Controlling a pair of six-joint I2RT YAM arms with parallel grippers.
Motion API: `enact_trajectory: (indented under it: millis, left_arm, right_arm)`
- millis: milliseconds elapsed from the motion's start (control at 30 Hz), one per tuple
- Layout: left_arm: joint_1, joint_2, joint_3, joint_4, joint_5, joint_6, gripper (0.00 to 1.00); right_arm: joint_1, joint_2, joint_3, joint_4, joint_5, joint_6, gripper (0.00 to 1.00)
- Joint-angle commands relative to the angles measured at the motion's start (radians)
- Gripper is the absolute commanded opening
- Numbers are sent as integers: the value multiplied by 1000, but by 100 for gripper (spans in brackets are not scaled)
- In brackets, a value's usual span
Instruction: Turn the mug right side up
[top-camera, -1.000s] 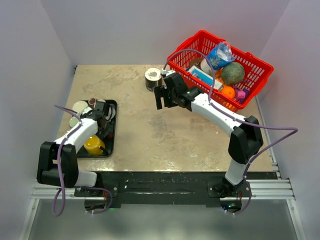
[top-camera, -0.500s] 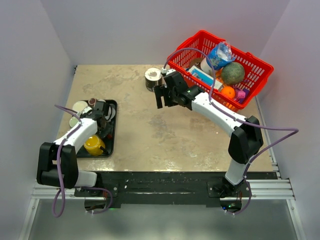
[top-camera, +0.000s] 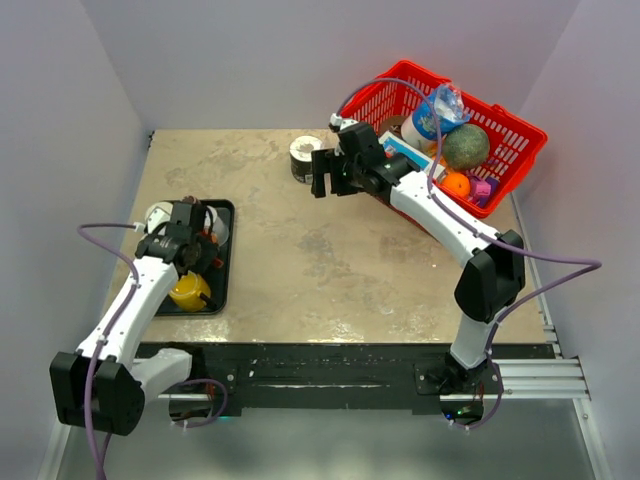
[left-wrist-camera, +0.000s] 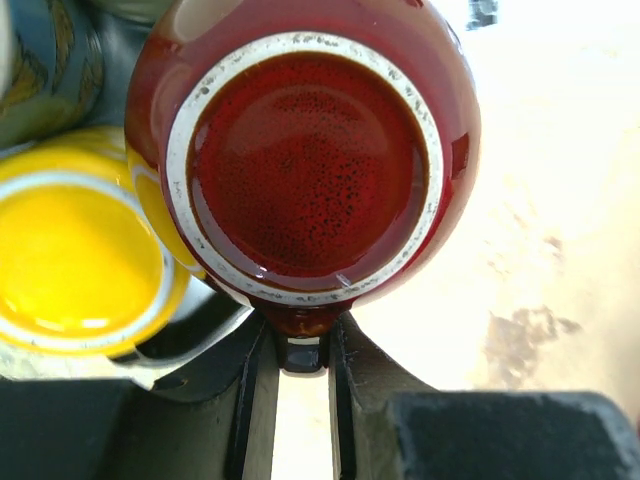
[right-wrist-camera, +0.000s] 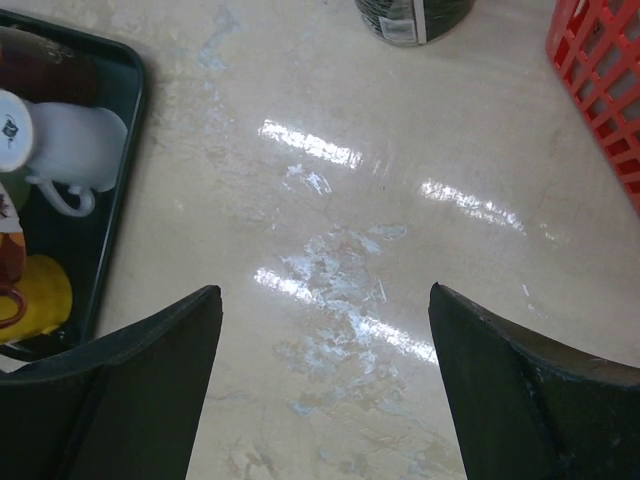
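Left pincer (left-wrist-camera: 303, 345): closed on the handle of the dark red mug (left-wrist-camera: 305, 170), which is pinched between the two fingers.
Mug relative to pincer: the body sits just beyond the fingertips, with its pale foot ring and glazed base facing the wrist camera.
Mug location: over the right part of the black tray (top-camera: 226, 270), at the left of the surface (top-camera: 300, 260). Whether it rests on anything cannot be told.
Yellow mug (left-wrist-camera: 70, 270): just beside the red mug, base showing.
White mug (right-wrist-camera: 65, 135): in the tray.
Right pincer (right-wrist-camera: 325, 292): spread wide with nothing between the fingers, above the bare surface near a can (top-camera: 304, 158) and well apart from the tray.
Red basket (top-camera: 520, 130): at the far right, holding groceries.
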Motion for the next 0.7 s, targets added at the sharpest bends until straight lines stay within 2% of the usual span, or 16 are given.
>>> enact_trajectory:
  millis: [0, 433, 667]
  left_arm:
    - [-14, -74, 53, -45, 28, -71, 0]
    - [-18, -139, 104, -67, 51, -60, 0]
    - [-20, -144, 120, 58, 83, 29, 0]
  right_arm:
    - [-11, -8, 48, -5, -89, 46, 87]
    - [-11, -20, 14, 21, -158, 81, 88]
    - [-10, -48, -24, 63, -201, 81, 92]
